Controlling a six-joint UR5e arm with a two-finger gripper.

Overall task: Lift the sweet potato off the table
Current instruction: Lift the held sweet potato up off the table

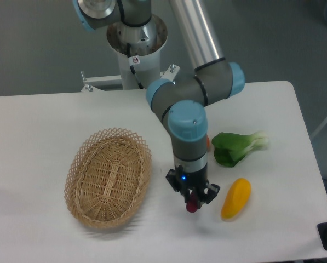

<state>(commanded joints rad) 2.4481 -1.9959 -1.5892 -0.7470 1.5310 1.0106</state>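
The sweet potato is a small dark magenta piece showing between my fingertips, with the white table behind it in the view. Only its lower end shows; the rest is hidden by the fingers. My gripper points straight down in the front middle of the table, and its fingers are closed against the sweet potato. I cannot tell whether the sweet potato still touches the table.
A woven wicker basket lies to the left of the gripper. A yellow-orange pepper lies close on the right. A green bok choy sits behind it, and a sliver of an orange fruit shows behind the arm.
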